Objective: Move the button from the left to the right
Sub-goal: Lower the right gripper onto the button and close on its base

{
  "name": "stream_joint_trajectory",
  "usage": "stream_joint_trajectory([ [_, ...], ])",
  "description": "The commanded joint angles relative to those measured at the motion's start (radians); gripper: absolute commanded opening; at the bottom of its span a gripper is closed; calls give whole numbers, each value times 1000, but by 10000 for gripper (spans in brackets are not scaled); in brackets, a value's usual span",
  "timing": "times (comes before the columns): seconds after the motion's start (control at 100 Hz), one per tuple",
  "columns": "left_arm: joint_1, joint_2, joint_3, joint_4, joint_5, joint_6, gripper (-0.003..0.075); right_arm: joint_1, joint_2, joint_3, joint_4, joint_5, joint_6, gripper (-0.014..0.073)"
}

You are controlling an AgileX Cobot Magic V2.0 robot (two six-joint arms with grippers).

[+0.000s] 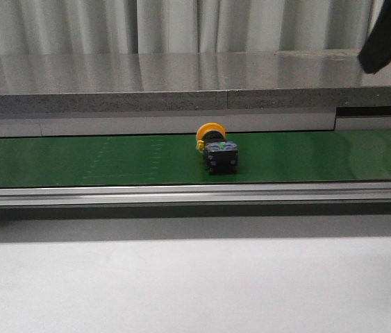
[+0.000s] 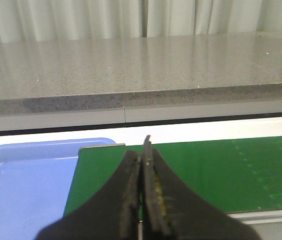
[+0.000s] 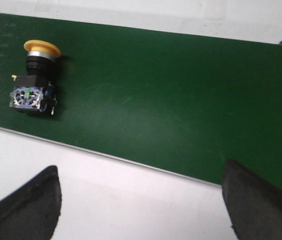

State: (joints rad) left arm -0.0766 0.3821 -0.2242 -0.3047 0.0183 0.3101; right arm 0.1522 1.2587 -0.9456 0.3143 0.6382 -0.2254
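The button (image 1: pixel 216 151) lies on its side on the green belt (image 1: pixel 77 161), so the wide-open, empty right gripper (image 3: pixel 141 200) should descend squarely over its dark body (left gripper (image 2: pixel 143 165) is closed, empty).

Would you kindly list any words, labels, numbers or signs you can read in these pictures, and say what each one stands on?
None can be read.
The button lying on the green belt: the end of its dark body shows a small green mark and pale bluish patches, too small and blurred to read as text.
The blue tray, the grey counter and both grippers carry no visible lettering.
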Motion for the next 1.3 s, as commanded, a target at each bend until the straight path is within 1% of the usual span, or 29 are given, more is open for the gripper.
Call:
stream_joint_trajectory([
  [0.0,-5,5,-29,-10,-70,-2,-20,29,47,-69,25,-61,-37,644],
  [0.19,-5,5,-29,-10,-70,-2,-20,101,201,-167,24,-83,-68,644],
  [0.49,-5,5,-29,-10,-70,-2,-20,150,363,-283,21,-80,-77,644],
  [0.99,-5,5,-29,-10,-69,-2,-20,159,462,-298,20,-59,-77,636],
  [1.03,-5,5,-29,-10,-69,-2,-20,159,470,-298,20,-55,-77,605],
  [1.05,-5,5,-29,-10,-69,-2,-20,159,473,-298,19,-51,-77,581],
  [1.07,-5,5,-29,-10,-69,-2,-20,159,473,-298,19,-47,-77,539],
  [1.08,-5,5,-29,-10,-69,-2,-20,159,473,-298,19,-47,-77,539],
  [1.11,-5,5,-29,-10,-69,-2,-20,159,474,-298,19,-41,-77,474],
  [1.13,-5,5,-29,-10,-69,-2,-20,159,474,-298,19,-37,-77,445],
  [1.18,-5,5,-29,-10,-69,-2,-20,159,471,-298,19,-31,-77,330],
  [1.23,-5,5,-29,-10,-69,-2,-20,157,468,-306,17,-16,-77,246],
  [1.29,-5,5,-29,-10,-69,-2,-20,157,466,-328,6,13,-77,196],
])
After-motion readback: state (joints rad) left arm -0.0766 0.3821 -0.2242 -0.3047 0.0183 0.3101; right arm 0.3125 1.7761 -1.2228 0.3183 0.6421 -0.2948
